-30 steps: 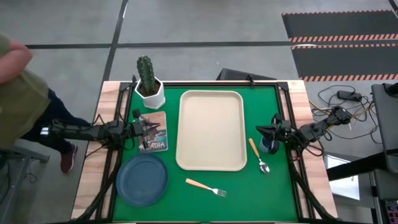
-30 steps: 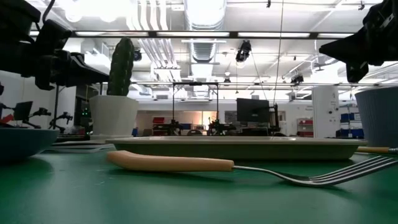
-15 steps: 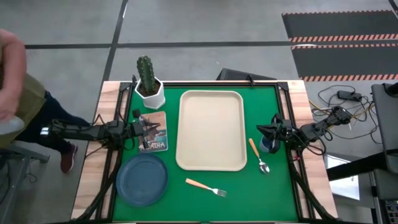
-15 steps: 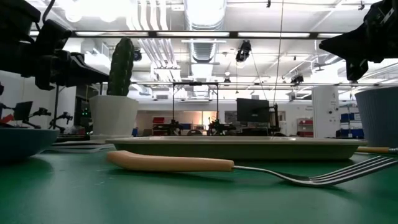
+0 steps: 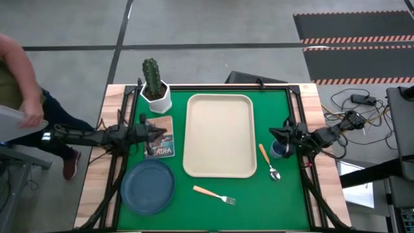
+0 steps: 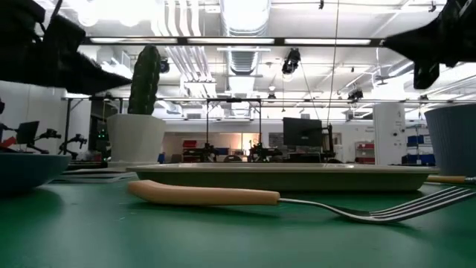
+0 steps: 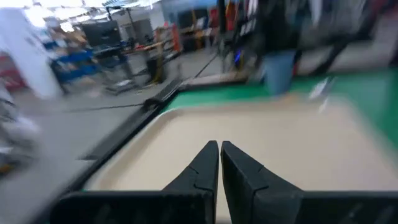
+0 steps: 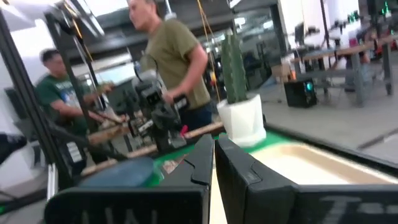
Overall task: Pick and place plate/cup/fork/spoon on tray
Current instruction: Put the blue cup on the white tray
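- So we're basically at zero here: the tray (image 5: 219,135) sits in the middle of the green table (image 5: 259,207) with nothing on it.
- The plate (image 5: 147,186) is off the tray's near-left corner, flat on the mat, near the tray but not on it.
- The cup (image 5: 278,149) stands to the tray's right, apart from it. Our right gripper (image 5: 283,135) hangs right by the cup, and its wrist view (image 8: 211,163) shows the fingers pressed together with nothing between them.
- The spoon (image 5: 269,164) lies between the tray's right edge and the cup, bowl end toward the near side.
- The fork (image 5: 214,194) lies just past the tray's near edge, tines pointing right.
- Our left gripper (image 5: 160,134) hovers over a small book (image 5: 160,137) left of the tray, fingers closed and empty too (image 7: 219,163).
- The way we see it, all four pieces are left to move, and the cup looks like the first candidate.
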